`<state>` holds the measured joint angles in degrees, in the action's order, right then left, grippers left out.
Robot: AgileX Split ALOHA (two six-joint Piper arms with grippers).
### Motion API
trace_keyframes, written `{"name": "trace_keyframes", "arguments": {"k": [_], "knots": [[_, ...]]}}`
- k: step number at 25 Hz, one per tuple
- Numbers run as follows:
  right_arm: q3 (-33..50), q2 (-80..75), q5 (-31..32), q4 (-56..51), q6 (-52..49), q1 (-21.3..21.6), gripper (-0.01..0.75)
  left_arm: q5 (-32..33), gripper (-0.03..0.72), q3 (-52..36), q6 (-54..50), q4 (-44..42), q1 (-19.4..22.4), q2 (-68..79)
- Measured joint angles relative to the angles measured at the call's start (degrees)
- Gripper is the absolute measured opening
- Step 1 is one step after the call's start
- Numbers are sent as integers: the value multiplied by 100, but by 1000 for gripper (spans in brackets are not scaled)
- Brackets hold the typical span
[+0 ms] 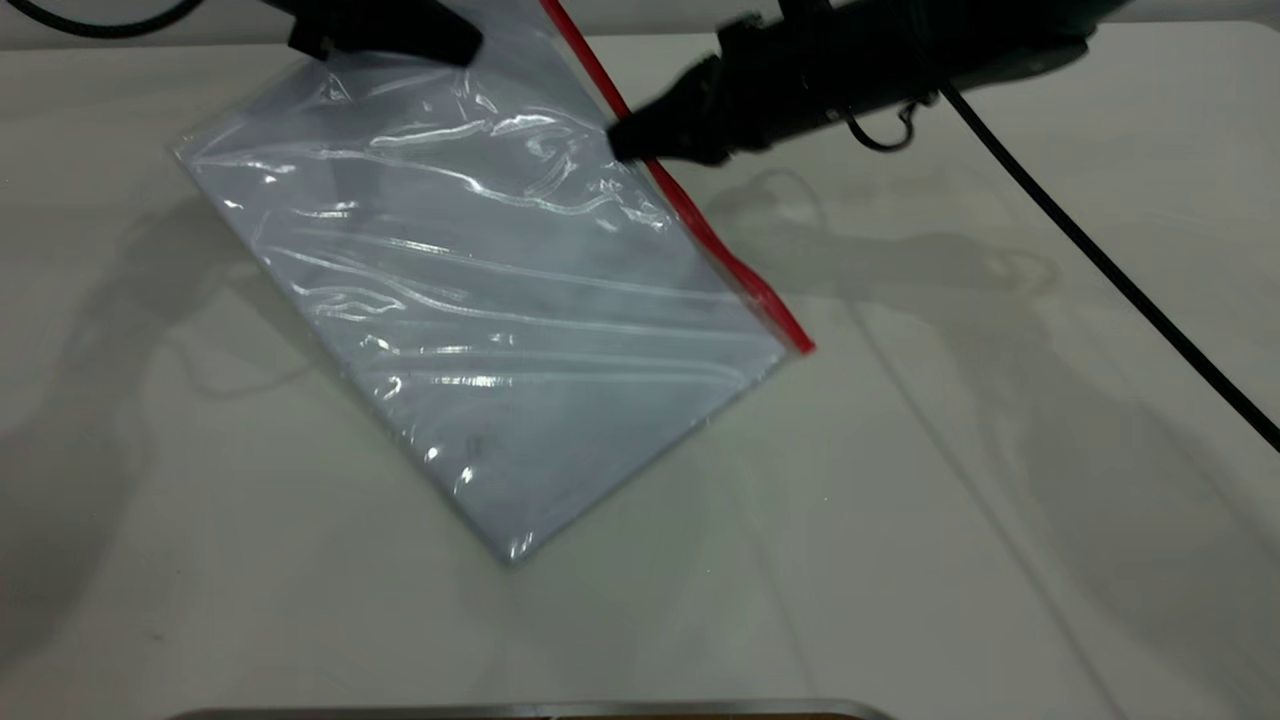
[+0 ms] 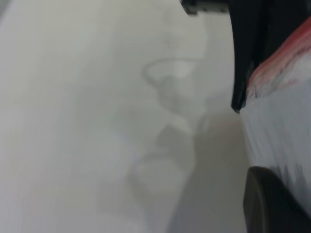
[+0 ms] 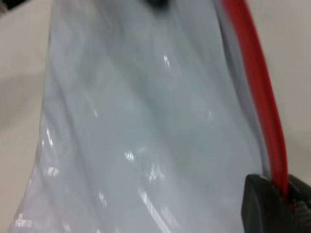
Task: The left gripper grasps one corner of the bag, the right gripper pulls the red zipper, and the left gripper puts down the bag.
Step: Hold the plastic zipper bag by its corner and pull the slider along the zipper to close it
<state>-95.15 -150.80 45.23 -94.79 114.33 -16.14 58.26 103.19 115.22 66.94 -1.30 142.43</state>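
The bag is a clear bluish pouch hanging tilted over the table, its lowest corner at the tabletop. The red zipper runs down its right edge. My left gripper is at the top of the exterior view, shut on the bag's upper edge near the red-strip corner. In the left wrist view its fingers flank the plastic with its red edge. My right gripper is shut on the red zipper about a third of the way down. In the right wrist view the strip runs between its fingers.
The white table lies under everything. The right arm's black cable crosses the table's right side. A metal edge shows along the bottom of the exterior view.
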Motion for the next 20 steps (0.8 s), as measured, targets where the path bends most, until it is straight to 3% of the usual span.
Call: {"name": "trace_keyframes", "arguments": {"k": [7, 20], "knots": [[0, -60, 11, 602, -397, 303, 34, 0, 53, -2, 164, 383, 124, 0], [0, -64, 364, 2463, -2011, 981, 38, -86, 53, -2, 314, 608, 119, 0]]}}
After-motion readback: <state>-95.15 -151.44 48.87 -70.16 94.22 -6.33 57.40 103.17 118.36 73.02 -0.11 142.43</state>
